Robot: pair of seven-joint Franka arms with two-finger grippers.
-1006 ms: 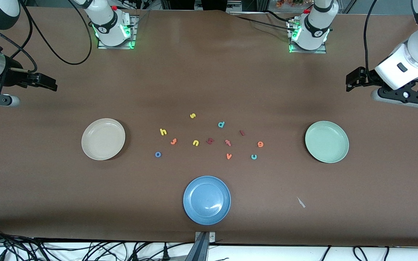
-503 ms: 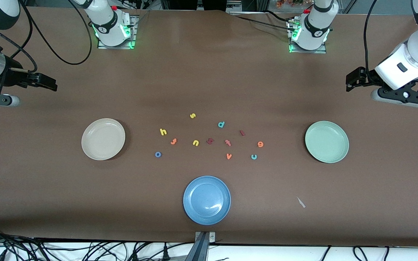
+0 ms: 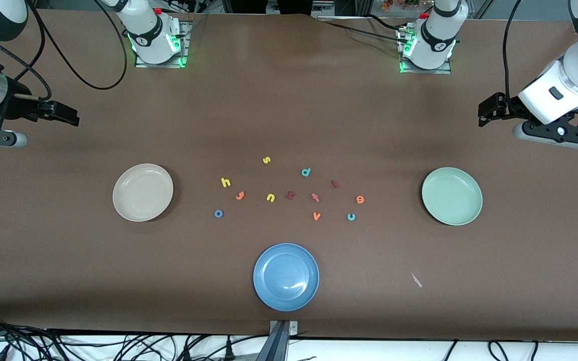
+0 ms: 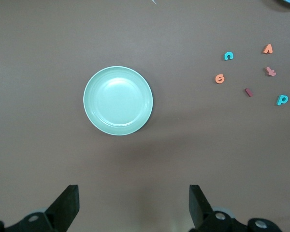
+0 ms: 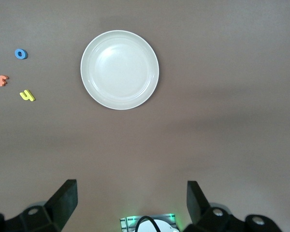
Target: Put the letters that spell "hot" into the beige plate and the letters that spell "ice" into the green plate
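The beige plate lies empty toward the right arm's end, the green plate empty toward the left arm's end. Between them on the table lie the yellow h, orange t and blue o, all closer to the beige plate. The dark red i, orange e and teal c lie closer to the green plate. My right gripper hangs open over bare table at its end. My left gripper hangs open at the other end.
A blue plate sits nearest the front camera. Other letters lie among the task's ones: yellow s, yellow n, teal d, orange v, a redder t. A pale scrap lies beside the blue plate.
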